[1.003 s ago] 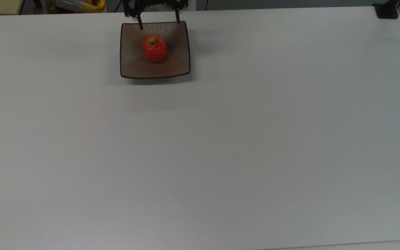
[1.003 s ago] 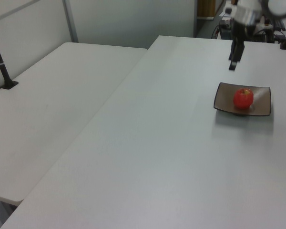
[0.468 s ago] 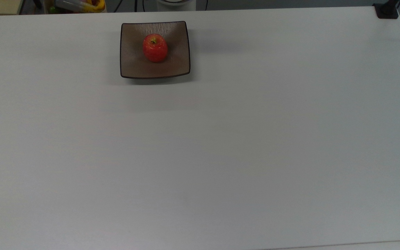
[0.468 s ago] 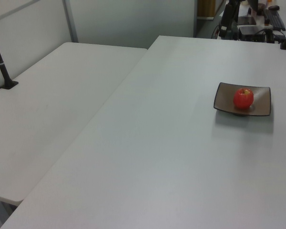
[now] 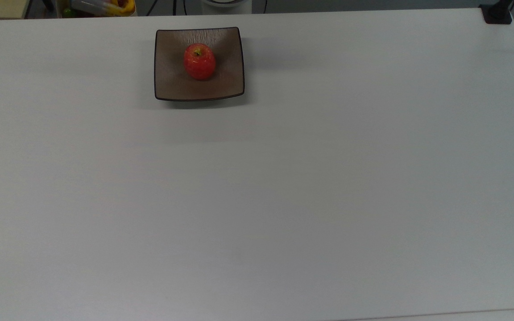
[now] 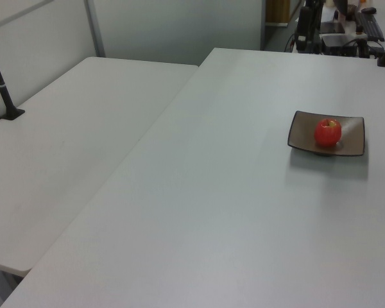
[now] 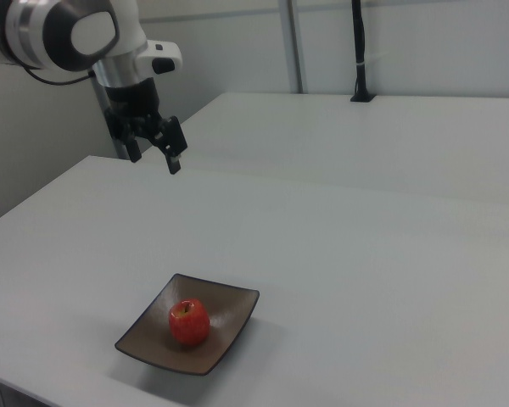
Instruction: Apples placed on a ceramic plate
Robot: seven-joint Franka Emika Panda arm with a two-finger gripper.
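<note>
Apple [image 7: 189, 321] sits on plate [image 7: 229, 315]; fingers [image 7: 175, 161] apart, seemingly empty, well above.

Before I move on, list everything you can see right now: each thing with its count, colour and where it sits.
apple: one, red, resting inside the plate, near its centre in the top view.
ceramic plate: one, brown with a dark rim, on the table near the top view's upper edge.
table: one, white, under the plate.
second table: one, white, at the left view's left.
black post: one, standing on the far table in the right view.
end effector: one, black, open, raised well above the table, away from the plate.
</note>
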